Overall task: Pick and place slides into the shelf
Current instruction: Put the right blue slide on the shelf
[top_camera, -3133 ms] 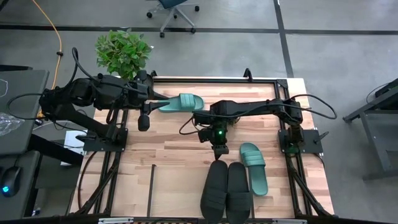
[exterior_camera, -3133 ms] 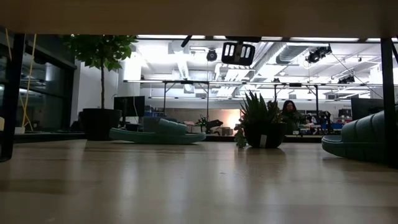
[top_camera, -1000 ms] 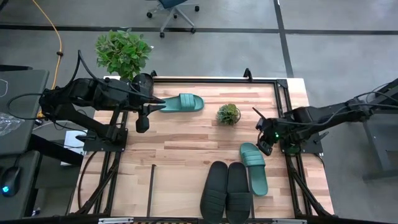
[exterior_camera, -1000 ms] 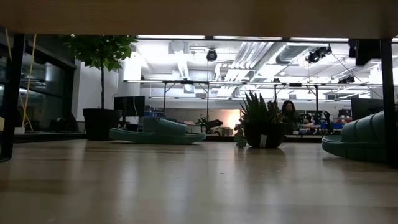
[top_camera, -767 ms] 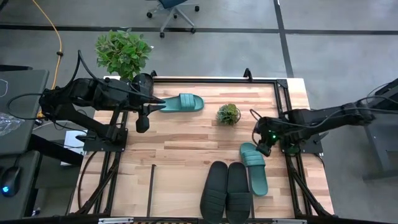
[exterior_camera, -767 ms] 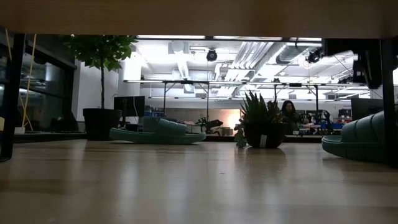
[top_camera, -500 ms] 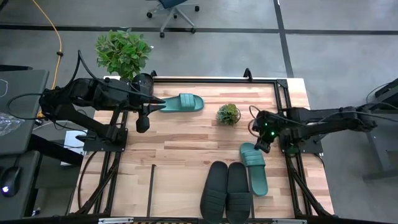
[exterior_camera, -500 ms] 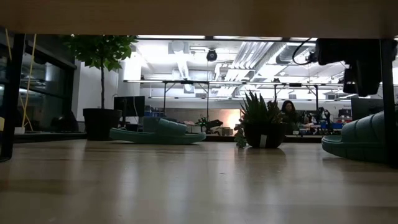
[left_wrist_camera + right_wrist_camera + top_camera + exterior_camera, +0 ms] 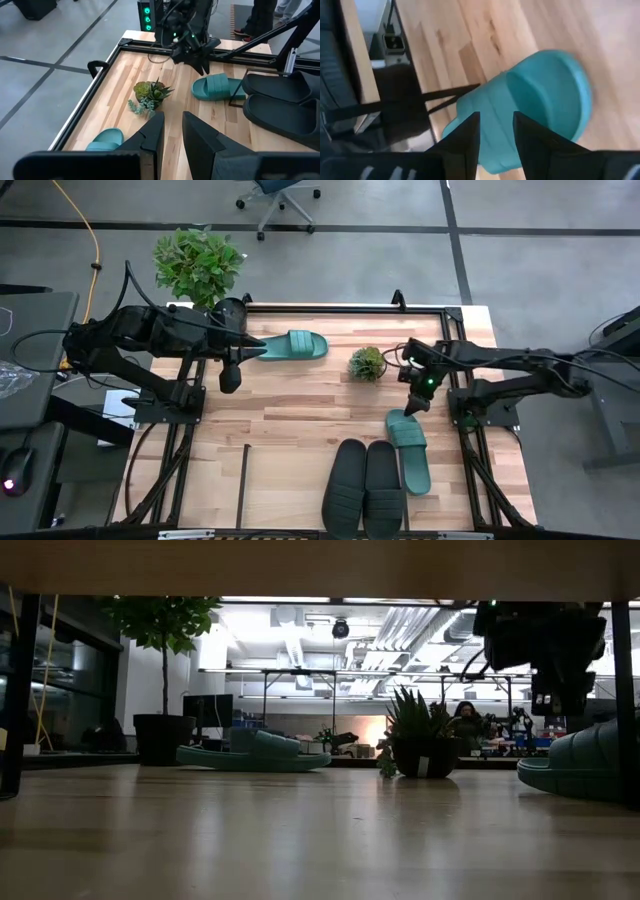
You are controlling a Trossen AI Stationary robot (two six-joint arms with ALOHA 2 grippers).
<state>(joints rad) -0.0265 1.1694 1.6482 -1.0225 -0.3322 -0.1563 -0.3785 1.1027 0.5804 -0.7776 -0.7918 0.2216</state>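
Here your right gripper (image 9: pixel 414 403) hangs just above the toe end of a teal slide (image 9: pixel 409 450), its fingers (image 9: pixel 466 137) parted narrowly with nothing between them. That slide lies at four o'clock on the tabletop (image 9: pixel 290 410), right beside the two black slides (image 9: pixel 364 485) at five o'clock. The other teal slide (image 9: pixel 292 345) sits at eleven o'clock, next to your left gripper (image 9: pixel 229 376), whose fingers (image 9: pixel 152 134) stand slightly apart and empty. The small potted plant (image 9: pixel 367 363) rests near one o'clock. You'll find the shelf rod (image 9: pixel 243 483) at seven o'clock.
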